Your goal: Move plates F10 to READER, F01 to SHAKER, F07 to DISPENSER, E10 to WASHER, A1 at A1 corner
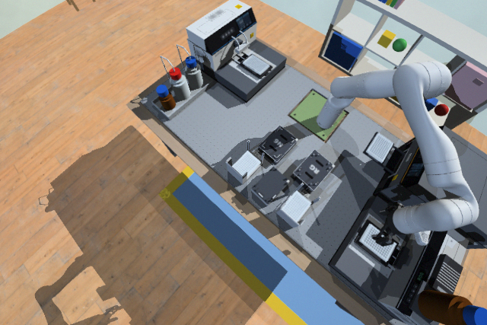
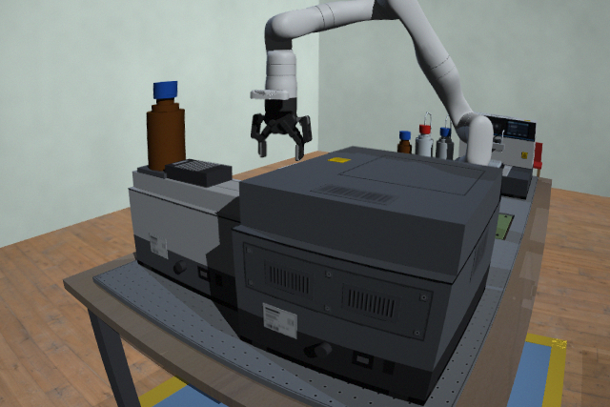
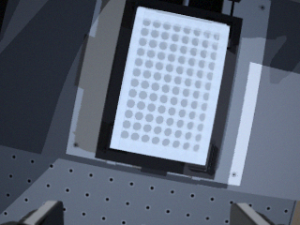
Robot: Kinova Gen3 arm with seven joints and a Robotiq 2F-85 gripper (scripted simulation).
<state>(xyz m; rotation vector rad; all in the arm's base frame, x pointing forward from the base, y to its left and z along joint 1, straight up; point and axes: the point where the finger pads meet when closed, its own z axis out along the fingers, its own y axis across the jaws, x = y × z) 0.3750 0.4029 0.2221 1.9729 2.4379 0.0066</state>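
Observation:
My gripper (image 1: 383, 239) is open and empty and hangs above a white well plate (image 1: 377, 246) that lies flat in a black nest on the dark instrument at the near right. In the wrist view the plate (image 3: 171, 86) fills the upper middle, and my fingertips stand wide apart at the bottom corners, over the perforated deck short of the plate. In the exterior view my gripper (image 2: 280, 144) hangs above and behind the big dark housing, which hides the plate. Another plate (image 1: 379, 147) sits on a tray by the right instrument. A third plate (image 1: 256, 63) sits on the far instrument by the bottles.
Two racks hold white plates (image 1: 246, 164) (image 1: 294, 207). Between them stand the N6 nest (image 1: 277, 142), the RG nest (image 1: 313, 167) and a bare dark platform (image 1: 270, 186). A brown bottle (image 2: 165, 124) and a black tip box (image 2: 197, 171) stand on the near instrument. Bottles (image 1: 179, 83) stand far left.

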